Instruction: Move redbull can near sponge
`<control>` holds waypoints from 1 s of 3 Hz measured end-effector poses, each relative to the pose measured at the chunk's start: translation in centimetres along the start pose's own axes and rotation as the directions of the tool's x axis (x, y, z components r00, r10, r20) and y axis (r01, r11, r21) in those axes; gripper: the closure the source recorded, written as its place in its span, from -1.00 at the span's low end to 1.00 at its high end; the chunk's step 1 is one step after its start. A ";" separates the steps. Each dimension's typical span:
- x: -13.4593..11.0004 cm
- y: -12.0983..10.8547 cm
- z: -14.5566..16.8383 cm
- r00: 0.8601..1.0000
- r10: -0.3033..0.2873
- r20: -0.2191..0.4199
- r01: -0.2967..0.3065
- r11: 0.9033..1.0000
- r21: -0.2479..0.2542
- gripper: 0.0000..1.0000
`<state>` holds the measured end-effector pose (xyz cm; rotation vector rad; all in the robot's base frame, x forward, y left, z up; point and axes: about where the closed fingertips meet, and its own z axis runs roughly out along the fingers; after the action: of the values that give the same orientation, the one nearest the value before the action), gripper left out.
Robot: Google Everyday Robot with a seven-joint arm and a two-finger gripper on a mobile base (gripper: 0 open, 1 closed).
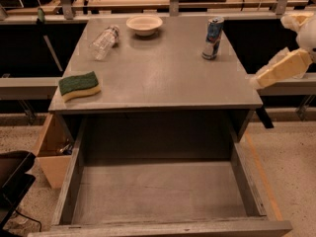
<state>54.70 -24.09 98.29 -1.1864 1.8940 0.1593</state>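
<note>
The redbull can [213, 38] stands upright at the back right of the grey table top [163, 78]. The sponge [79, 85], green top over yellow foam, lies flat at the table's front left corner. My arm comes in from the right edge, cream-coloured, and its gripper end [257, 80] hangs just off the table's right edge, in front of and to the right of the can. It touches nothing and holds nothing that I can see.
A clear plastic bottle [103, 42] lies on its side at the back left. A white bowl [144, 24] sits at the back middle. A large drawer [158, 196] is pulled open below the table front. A cardboard box [52, 152] stands on the floor left.
</note>
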 end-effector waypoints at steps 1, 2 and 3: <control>-4.4 -6.9 1.8 0.954 -0.046 0.297 -0.010 0.983 0.184 -1.00; -4.4 -6.8 1.9 0.954 -0.046 0.296 -0.008 0.984 0.180 -1.00; -4.6 -8.4 4.1 0.948 0.012 0.317 -0.073 0.981 0.181 -1.00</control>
<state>64.46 -23.43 101.77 -0.9299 1.6153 0.1757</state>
